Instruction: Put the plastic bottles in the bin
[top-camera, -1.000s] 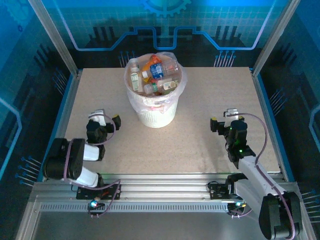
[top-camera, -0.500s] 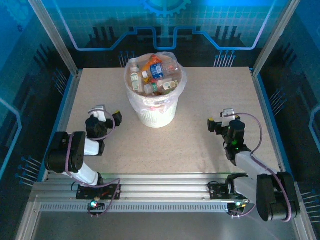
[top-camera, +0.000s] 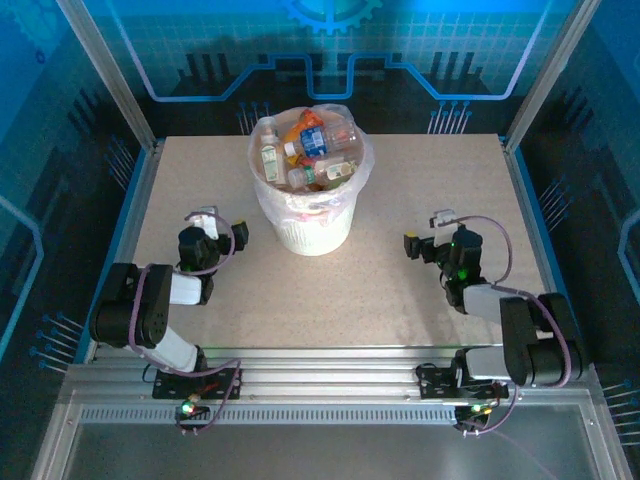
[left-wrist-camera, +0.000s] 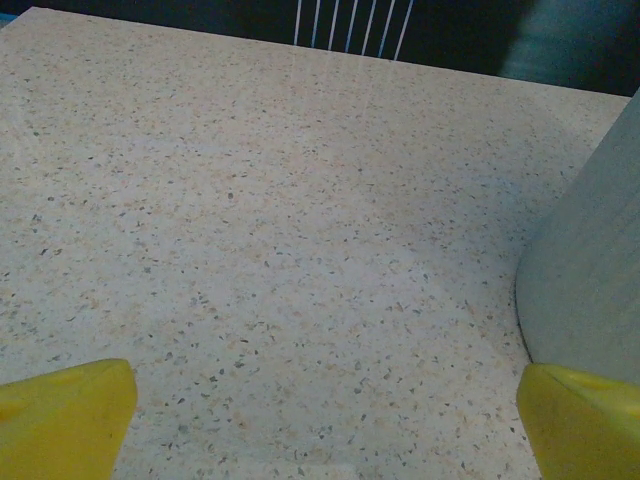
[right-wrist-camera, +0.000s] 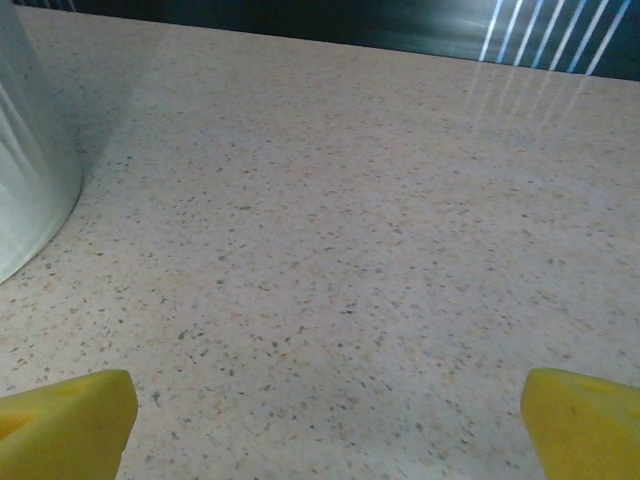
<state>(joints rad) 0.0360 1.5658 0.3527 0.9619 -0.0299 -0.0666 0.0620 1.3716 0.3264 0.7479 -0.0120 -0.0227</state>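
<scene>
Across the speckled table (top-camera: 420, 180), toward its far edge, stands the bin (top-camera: 310, 235), upright. Every one of the plastic bottles (top-camera: 308, 150) in sight is heaped inside it, so the job looks finished. The left gripper (top-camera: 220, 222) and right gripper (top-camera: 428, 232) flank it low, fingers spread apart, holding nothing.

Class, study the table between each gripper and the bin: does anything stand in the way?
Nothing visible does. Bare table lies between the left gripper and the bin, and between the right gripper and the bin. The bottles already lie inside it. Both grippers are open.
</scene>
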